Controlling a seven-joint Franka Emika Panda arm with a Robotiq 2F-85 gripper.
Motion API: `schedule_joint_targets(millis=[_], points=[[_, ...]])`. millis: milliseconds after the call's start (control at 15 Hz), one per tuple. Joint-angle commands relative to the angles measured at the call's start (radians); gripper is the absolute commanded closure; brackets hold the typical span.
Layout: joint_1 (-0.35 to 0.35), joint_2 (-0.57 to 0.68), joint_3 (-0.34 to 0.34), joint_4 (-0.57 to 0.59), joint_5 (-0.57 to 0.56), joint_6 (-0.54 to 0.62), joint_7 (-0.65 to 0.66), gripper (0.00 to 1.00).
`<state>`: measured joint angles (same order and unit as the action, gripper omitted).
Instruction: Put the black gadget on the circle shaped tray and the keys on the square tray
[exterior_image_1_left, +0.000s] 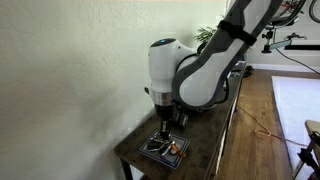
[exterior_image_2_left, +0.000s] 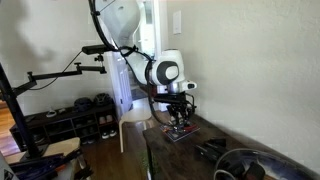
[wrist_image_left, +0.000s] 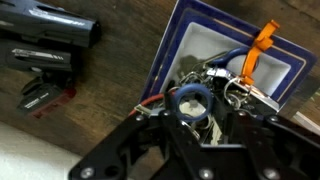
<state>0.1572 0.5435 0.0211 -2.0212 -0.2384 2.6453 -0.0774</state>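
Note:
The keys (wrist_image_left: 222, 84), a silvery cluster on a blue ring, hang between my gripper's (wrist_image_left: 192, 116) fingers, which are opening. They sit just over the inside of the square tray (wrist_image_left: 176, 36). An orange item (wrist_image_left: 262, 45) lies in the same tray. Both exterior views show the gripper (exterior_image_1_left: 164, 128) (exterior_image_2_left: 178, 122) low over the square tray (exterior_image_1_left: 150, 150) (exterior_image_2_left: 169, 135) at the table's end. The black gadget (wrist_image_left: 45, 35) lies on the dark table beside the tray, apart from it. The circle shaped tray (exterior_image_2_left: 236, 157) is further along the table, partly cut off by the frame edge.
A small black piece with a red side (wrist_image_left: 40, 95) lies on the table near the gadget. A wall runs close along one long side of the narrow table (exterior_image_1_left: 128, 150). A camera stand (exterior_image_2_left: 60, 72) and shelves stand on the floor beyond.

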Motion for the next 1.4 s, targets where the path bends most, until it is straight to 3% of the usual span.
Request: schedule_joint_targets(millis=[0, 200, 333, 1133, 1200, 1333], points=[[-0.006, -0.031, 0.016, -0.018, 0.007, -0.018, -0.010, 0.29], [-0.014, -0.054, 0.026, -0.027, 0.021, -0.025, -0.014, 0.08], [-0.018, -0.076, 0.029, -0.036, 0.032, -0.031, -0.012, 0.00], [-0.068, -0.235, 0.025, -0.074, 0.166, -0.161, 0.019, 0.00], [-0.060, -0.171, 0.023, -0.020, 0.145, -0.137, 0.006, 0.00], [-0.062, -0.173, 0.023, -0.018, 0.145, -0.139, 0.006, 0.00]])
